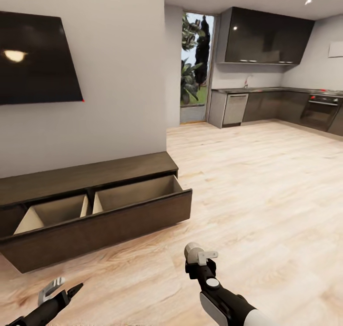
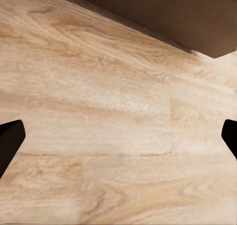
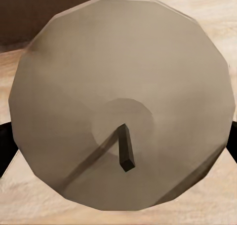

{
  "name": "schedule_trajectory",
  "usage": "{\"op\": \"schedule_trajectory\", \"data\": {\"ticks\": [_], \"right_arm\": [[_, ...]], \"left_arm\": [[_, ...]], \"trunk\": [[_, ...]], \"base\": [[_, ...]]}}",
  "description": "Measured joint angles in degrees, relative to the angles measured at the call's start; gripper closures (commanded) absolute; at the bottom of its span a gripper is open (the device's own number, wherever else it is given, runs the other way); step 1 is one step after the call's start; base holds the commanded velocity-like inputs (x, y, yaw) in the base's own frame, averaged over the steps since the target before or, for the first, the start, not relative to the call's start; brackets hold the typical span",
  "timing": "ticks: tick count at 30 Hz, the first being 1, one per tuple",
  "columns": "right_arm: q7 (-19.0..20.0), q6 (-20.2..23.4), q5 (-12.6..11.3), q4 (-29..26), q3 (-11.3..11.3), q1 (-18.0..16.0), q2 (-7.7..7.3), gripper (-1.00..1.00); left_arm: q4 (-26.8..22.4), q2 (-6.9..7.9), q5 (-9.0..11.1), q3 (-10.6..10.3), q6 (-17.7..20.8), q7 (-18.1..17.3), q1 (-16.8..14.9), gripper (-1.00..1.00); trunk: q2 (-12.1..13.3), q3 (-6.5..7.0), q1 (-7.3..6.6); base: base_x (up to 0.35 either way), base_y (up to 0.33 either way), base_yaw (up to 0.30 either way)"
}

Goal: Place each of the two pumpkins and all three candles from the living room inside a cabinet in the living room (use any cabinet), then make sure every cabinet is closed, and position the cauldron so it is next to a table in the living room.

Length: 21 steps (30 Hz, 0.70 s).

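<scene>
The long dark-brown cabinet (image 1: pixel 95 172) stands against the wall at the left of the head view. Its wide drawer (image 1: pixel 138 193) is pulled out, and its pale beige inside holds nothing that I can see. My right gripper (image 1: pixel 199 258) hangs over the floor in front of the drawer's right end, shut on a squat grey-brown candle (image 1: pixel 192 251). The right wrist view looks straight onto the candle's top (image 3: pixel 123 87) and its dark wick (image 3: pixel 125 151). My left gripper (image 1: pixel 61 288) is low at the left, open and holding nothing. Its wrist view shows floor and the cabinet's front (image 2: pixel 163 13).
A black TV (image 1: pixel 33 59) hangs on the wall above the cabinet. Light wood floor (image 1: pixel 267 197) stretches to the right towards a kitchen with dark cupboards (image 1: pixel 267 35), an oven (image 1: pixel 321 109) and a glass door (image 1: pixel 195 64).
</scene>
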Motion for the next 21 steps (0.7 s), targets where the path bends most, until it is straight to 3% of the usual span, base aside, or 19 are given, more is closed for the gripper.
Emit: {"op": "schedule_trajectory", "data": {"ticks": [4, 10, 16, 21], "right_arm": [[0.00, 0.00, -0.01, 0.00, 0.00, 0.00, -0.02, 1.00], [0.09, -0.02, 0.13, -0.02, 0.00, -0.01, -0.08, 1.00], [0.10, -0.07, 0.13, -0.10, 0.01, 0.00, -0.09, 1.00], [0.08, -0.01, 0.09, -0.10, 0.00, 0.00, -0.02, 1.00]], "left_arm": [[0.01, -0.02, -0.06, -0.07, -0.05, 0.17, 0.00, -1.00], [0.01, 0.06, -0.03, 0.15, -0.10, -0.07, 0.00, -1.00], [0.02, 0.06, -0.02, 0.16, -0.08, 0.24, 0.00, -1.00], [0.02, 0.06, -0.01, 0.17, -0.15, 0.20, 0.00, -1.00]], "trunk": [[0.00, 0.00, -0.02], [0.00, 0.00, -0.01], [0.00, 0.02, -0.01], [0.00, 0.04, -0.01]], "base": [[0.157, -0.055, 0.181], [0.096, -0.053, 0.020], [0.082, 0.110, 0.019], [0.088, 0.019, 0.217]]}}
